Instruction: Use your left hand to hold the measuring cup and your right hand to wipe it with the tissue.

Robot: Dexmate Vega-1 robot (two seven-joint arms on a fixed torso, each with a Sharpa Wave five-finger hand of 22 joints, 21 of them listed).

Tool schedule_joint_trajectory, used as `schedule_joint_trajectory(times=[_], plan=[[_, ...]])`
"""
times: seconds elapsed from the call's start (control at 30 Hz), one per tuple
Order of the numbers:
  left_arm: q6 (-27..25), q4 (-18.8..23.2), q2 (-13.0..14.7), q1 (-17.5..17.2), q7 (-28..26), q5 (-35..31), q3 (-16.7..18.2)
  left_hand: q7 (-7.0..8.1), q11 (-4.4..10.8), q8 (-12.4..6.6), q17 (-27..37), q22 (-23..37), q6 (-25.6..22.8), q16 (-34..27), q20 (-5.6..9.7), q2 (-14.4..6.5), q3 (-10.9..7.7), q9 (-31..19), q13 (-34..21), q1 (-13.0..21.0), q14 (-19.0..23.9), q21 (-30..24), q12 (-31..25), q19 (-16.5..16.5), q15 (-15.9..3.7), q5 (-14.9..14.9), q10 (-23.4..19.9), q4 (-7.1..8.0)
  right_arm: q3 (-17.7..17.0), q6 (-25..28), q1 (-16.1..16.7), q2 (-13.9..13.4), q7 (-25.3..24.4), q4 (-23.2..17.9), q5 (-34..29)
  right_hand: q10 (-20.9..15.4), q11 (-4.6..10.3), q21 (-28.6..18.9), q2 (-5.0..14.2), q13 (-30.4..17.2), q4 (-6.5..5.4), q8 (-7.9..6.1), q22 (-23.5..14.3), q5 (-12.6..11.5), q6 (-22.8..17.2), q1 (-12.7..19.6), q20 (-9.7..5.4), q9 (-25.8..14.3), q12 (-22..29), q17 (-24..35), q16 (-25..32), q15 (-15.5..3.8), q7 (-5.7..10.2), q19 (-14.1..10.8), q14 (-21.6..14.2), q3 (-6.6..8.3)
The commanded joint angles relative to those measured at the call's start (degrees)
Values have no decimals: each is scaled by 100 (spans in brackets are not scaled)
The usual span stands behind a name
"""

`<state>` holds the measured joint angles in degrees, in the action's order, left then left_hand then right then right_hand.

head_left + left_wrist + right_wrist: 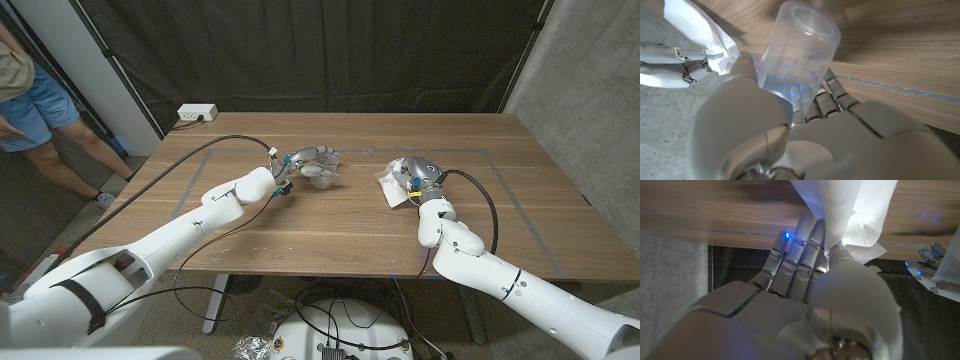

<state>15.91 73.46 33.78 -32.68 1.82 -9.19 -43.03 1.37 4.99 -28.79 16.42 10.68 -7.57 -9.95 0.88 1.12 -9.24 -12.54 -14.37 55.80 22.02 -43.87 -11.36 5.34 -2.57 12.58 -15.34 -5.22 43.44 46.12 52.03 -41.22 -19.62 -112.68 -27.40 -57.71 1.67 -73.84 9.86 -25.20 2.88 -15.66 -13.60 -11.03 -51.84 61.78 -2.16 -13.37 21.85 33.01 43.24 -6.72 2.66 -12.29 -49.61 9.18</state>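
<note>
Wooden table [330, 225], light brown grain, with thin grey tape lines [500, 160] marking a large rectangle on its top. White power strip [196, 113] at the table's 11 o'clock corner, right at the far edge. Black curtain [320, 50] hangs behind the table, across 12 o'clock. Grey concrete wall [590, 70] at 2 o'clock. Person [30, 95] standing off the table toward 10 o'clock, in blue shorts, legs bare, partly cut off by the frame. Loose black cables [330, 300] on the floor under the near edge, 6 o'clock.
</note>
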Motion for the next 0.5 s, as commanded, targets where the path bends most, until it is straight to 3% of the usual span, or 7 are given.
schedule_joint_trajectory(times=[0.03, 0.17, 0.27, 0.37, 0.4, 0.5], plan=[[79, 22, 89, -4, 213, 94, 14, -67, -122, 234, -130, 0, 396, 2, -71, 26, 94, 54, 38, -165, -418, 125, 21, -232, -414, 68, 374, 40, 293, 351, -323, -197, 732, -155, -18, 374, -71, -49, -84, 94, -112, 237, 144, 13, 443, -210, -55, 47, -230, -230, -280, -590, -22, 139, 193, -46], [112, 31, 111, -9, 304, 166, 33, -105, -180, 567, -241, -1, 926, -1, -168, -8, 151, 101, 77, -284, -899, 296, 24, -546, -248, 107, 791, 104, 385, 414, -380, -236, 815, -192, -86, 632, -55, -44, -132, 125, -175, 384, 227, 3, 749, -374, 12, 80, -359, -393, -503, -541, -47, 221, 398, -100], [120, 57, 130, -15, 350, 188, 44, -94, -284, 842, -305, 7, 1354, 1, -324, -69, 189, 116, 100, -379, -1351, 458, 20, -871, -50, 112, 1131, 164, 423, 464, -397, -260, 854, -232, -122, 924, -86, -36, -176, 214, -204, 487, 283, -23, 1062, -483, 45, 111, -537, -627, -791, -465, -25, 282, 596, -118], [131, 89, 148, -30, 381, 219, 63, -98, -334, 1009, -334, 12, 1616, -5, -422, -97, 221, 115, 112, -450, -1631, 575, 32, -1115, 44, 105, 1390, 204, 480, 549, -433, -283, 937, -275, -168, 1201, -152, -8, -242, 279, -233, 563, 310, -41, 1431, -596, 102, 137, -691, -797, -1025, -397, -56, 373, 799, -157], [131, 108, 157, -37, 385, 223, 70, -110, -344, 1029, -339, 13, 1628, -5, -466, -105, 230, 114, 114, -471, -1699, 610, 31, -1195, 73, 103, 1449, 215, 505, 550, -452, -310, 981, -292, -182, 1339, -73, 5, -270, 317, -246, 576, 318, -53, 1620, -651, 128, 150, -765, -883, -1130, -347, -36, 406, 870, -176], [138, 156, 177, -55, 394, 239, 94, -86, -392, 1179, -368, 29, 1821, 6, -522, -130, 274, 106, 124, -557, -2088, 743, 28, -1481, 193, 93, 1733, 261, 564, 594, -498, -350, 1099, -329, -215, 1710, -162, 44, -339, 396, -270, 606, 327, -77, 2110, -770, 174, 175, -941, -1048, -1414, -207, -24, 488, 1213, -223]])
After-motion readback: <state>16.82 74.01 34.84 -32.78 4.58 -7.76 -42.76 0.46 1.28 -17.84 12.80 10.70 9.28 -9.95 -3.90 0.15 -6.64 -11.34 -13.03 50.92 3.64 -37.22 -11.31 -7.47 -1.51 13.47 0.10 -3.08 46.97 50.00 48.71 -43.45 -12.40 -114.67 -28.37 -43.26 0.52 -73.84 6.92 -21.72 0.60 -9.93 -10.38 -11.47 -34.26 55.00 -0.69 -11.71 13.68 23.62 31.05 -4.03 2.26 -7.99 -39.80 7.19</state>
